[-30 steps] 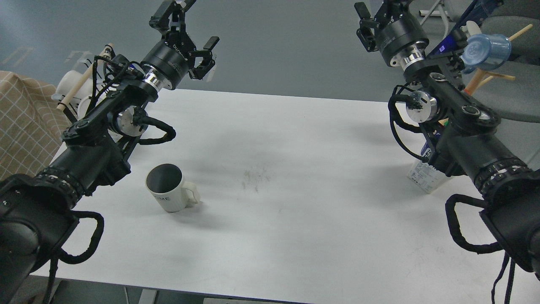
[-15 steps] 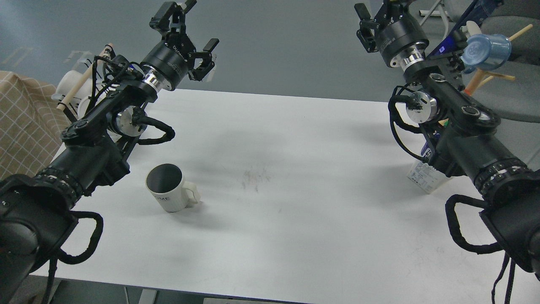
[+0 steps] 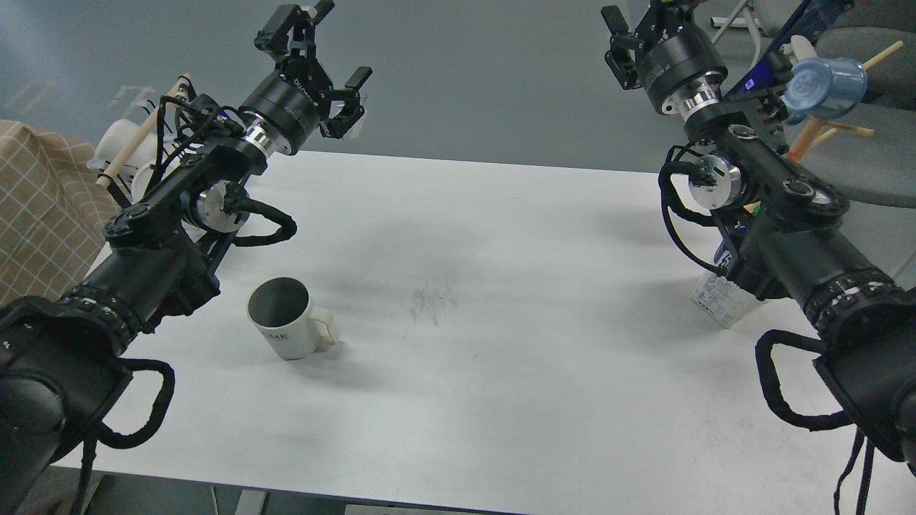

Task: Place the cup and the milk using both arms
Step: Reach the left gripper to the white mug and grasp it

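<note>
From the head view, the white table (image 3: 501,300) fills most of the picture. The cup (image 3: 288,318), white outside and dark inside, stands upright on it at about 8 o'clock from the table's middle, with its handle turned toward 3 o'clock. The milk carton (image 3: 721,300) stands near the table's right edge, at about 3 o'clock, and the right arm hides most of it.

The left gripper (image 3: 328,54) is raised beyond the table's far edge, at about 11 o'clock, well apart from the cup. Its jaws are spread wide and nothing is between them.

The right gripper (image 3: 633,18) is at about 1 o'clock, cut by the top border of the picture, so I cannot tell how its jaws stand.
</note>
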`<state>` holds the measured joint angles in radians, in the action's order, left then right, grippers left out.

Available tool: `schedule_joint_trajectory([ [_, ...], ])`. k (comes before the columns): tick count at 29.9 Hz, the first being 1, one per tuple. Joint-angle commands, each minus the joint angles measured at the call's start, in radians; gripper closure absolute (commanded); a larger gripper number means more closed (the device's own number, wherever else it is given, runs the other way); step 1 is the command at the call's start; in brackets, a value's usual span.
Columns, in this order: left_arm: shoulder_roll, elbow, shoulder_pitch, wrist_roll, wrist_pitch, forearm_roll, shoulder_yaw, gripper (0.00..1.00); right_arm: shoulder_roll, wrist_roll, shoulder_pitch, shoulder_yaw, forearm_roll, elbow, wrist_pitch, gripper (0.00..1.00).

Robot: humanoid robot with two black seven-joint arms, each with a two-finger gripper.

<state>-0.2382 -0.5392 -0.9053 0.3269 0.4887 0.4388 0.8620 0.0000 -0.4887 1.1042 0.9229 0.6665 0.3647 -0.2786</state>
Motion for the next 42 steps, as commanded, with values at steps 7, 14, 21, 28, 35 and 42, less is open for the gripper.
schedule_joint_trajectory([
  [7, 0.001, -0.002, -0.001, -0.002, 0.000, 0.001, 0.000, 0.01, 0.000, 0.000, 0.000, 0.001, 0.001, 0.000, 0.001, 0.00],
  [14, -0.201, -0.207, -0.003, -0.014, 0.000, 0.061, -0.187, 0.01, 0.000, 0.000, -0.006, -0.001, -0.001, 0.003, -0.001, 0.00],
  [21, -0.538, -0.531, 0.000, -0.022, 0.000, 0.337, -0.348, 0.01, 0.000, 0.000, -0.012, -0.087, -0.001, 0.014, -0.001, 0.00],
  [28, -0.889, -0.894, 0.051, -0.016, 0.000, 0.737, -0.383, 0.01, 0.000, 0.000, -0.021, -0.091, -0.002, 0.019, -0.001, 0.00],
  [35, -0.989, -1.019, 0.169, -0.014, 0.000, 0.945, -0.391, 0.01, 0.000, 0.000, -0.040, -0.093, -0.002, 0.037, -0.002, 0.00],
  [42, -0.929, -0.995, 0.261, -0.005, 0.000, 1.175, -0.391, 0.01, 0.000, 0.000, -0.046, -0.093, -0.002, 0.049, -0.001, 0.00],
])
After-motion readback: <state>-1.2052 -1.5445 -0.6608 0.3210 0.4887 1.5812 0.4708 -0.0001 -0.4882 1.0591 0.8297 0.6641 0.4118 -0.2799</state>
